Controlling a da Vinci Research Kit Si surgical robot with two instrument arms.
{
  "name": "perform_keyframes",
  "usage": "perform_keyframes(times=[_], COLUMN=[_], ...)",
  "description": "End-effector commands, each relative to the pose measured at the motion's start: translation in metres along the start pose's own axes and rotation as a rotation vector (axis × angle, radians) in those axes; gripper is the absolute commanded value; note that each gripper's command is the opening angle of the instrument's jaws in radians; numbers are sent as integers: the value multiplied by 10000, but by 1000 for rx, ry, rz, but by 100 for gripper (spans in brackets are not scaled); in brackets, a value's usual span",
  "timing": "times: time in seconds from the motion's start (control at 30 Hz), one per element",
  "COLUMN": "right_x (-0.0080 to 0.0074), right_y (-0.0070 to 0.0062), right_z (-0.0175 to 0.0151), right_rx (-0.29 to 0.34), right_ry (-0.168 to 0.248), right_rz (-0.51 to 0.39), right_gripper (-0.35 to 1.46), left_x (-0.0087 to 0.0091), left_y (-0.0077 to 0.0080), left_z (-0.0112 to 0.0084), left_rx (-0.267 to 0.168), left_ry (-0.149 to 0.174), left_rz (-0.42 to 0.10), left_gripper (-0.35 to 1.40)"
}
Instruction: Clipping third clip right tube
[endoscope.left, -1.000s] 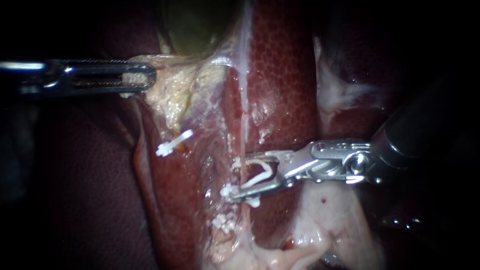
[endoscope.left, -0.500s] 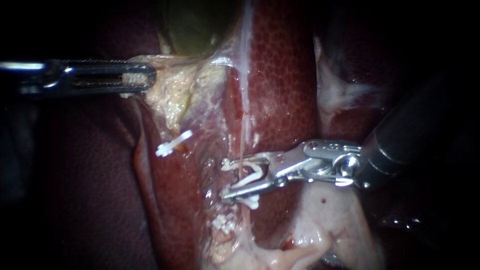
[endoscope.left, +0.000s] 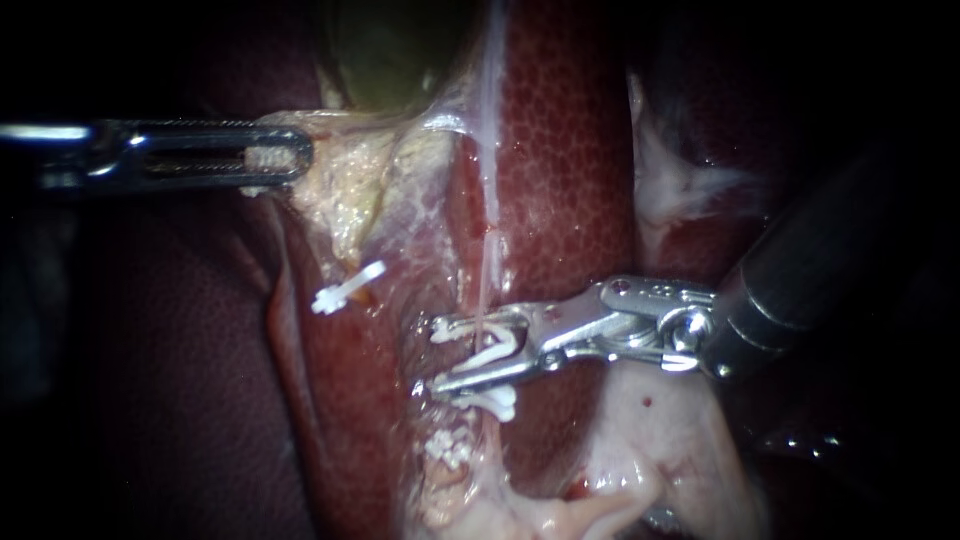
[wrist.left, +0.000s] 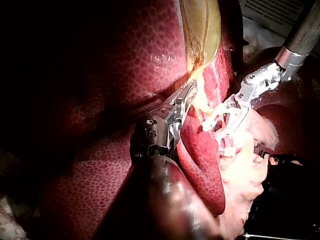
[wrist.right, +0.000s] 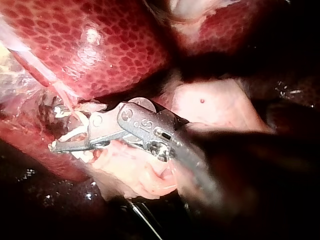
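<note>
My right instrument (endoscope.left: 437, 357) reaches in from the right, its two jaws standing apart with a white clip (endoscope.left: 503, 349) seated between them. The thin pale right tube (endoscope.left: 488, 250) runs down through the gap in that clip. Just under the lower jaw, another white clip (endoscope.left: 497, 402) sits on the same tube, and a third (endoscope.left: 448, 447) lies lower. My left instrument (endoscope.left: 272, 158) is shut on the yellowish tissue (endoscope.left: 345, 185) at the gallbladder's (endoscope.left: 390, 50) lower edge. In the right wrist view the right instrument's jaws (wrist.right: 56, 129) straddle the tube (wrist.right: 65, 95).
A white clip (endoscope.left: 348, 287) sits on the left tube, apart from both instruments. Mottled red liver (endoscope.left: 560, 150) lies behind the right tube. Pale fatty tissue (endoscope.left: 660, 440) bulges under the right instrument's wrist. In the left wrist view the right instrument (wrist.left: 220, 131) works beside my left instrument (wrist.left: 187, 95).
My right instrument has slid leftward, so the tube now lies deeper inside the clip and between the jaws. The left instrument and the other clips have stayed put.
</note>
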Motion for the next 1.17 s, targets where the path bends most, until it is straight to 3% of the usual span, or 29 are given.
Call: perform_keyframes(times=[0.03,0.23,0.6,1.17], right_x=[1,5,1,-1], right_y=[0,0,0,0], right_z=[-1,-5,-10,-10], right_rx=[2,9,-3,-5], right_ry=[-2,0,-32,-31], right_rz=[7,31,108,131], right_gripper=[-6,-35,-35,-35], left_x=[0,1,1,1], left_y=[0,0,0,0], left_z=[0,0,1,1], left_rx=[0,0,-1,-1], left_ry=[0,0,0,0], left_rz=[0,0,0,0], left_gripper=[-21,-21,-21,-21])
